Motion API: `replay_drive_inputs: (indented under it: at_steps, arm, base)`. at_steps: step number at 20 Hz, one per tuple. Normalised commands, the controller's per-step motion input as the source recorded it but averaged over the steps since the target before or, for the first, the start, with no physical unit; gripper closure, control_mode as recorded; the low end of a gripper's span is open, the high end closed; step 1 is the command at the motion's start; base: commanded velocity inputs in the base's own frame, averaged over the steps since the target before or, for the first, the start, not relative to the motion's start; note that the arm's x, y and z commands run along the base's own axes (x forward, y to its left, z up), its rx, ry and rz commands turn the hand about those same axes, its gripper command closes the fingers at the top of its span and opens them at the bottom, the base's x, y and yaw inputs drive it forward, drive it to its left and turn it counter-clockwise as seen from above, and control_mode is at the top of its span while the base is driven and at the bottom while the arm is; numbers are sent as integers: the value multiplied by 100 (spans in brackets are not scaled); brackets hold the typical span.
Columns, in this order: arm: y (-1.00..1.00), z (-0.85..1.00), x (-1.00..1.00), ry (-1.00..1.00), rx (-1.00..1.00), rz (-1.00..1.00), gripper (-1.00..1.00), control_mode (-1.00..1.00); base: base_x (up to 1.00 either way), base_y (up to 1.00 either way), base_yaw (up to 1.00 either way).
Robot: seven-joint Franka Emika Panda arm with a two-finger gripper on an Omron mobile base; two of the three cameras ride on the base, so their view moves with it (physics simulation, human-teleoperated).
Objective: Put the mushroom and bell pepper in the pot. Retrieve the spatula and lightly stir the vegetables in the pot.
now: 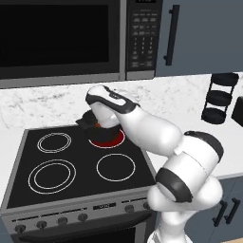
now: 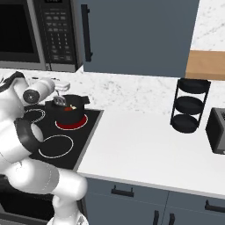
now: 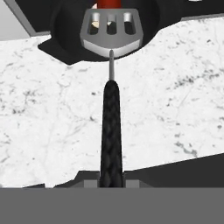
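Note:
The black pot (image 1: 103, 133) stands on the glowing red back-right burner (image 1: 110, 141) of the stove. My gripper (image 3: 111, 180) is shut on the black handle of the spatula (image 3: 111, 109). Its slotted grey head (image 3: 111, 33) hangs over the pot's mouth (image 3: 65, 26), tilted down into it. A strip of the red bell pepper (image 3: 107, 3) shows inside the pot beyond the head, and a pale bit in the left slot may be the mushroom (image 3: 93, 29). From the right base view the spatula head (image 2: 60, 102) sits at the left rim of the pot (image 2: 72, 112).
The black stove top (image 1: 71, 161) has three unlit burner rings. A microwave (image 1: 61, 38) hangs above it. On the white counter (image 2: 140, 149) to the right stand a black tiered rack (image 2: 190, 105) and a dark toaster (image 2: 217, 132).

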Motion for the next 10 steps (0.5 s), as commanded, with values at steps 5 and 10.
replay_drive_inputs:
  at_steps: [5, 10]
  arm:
    - [0, -100, 37, -9, 0, 5, 100, -100]
    - [0, -92, 35, -21, -1, 6, 100, -100]
  base:
    - [0, 0, 0]
    - [0, 0, 0]
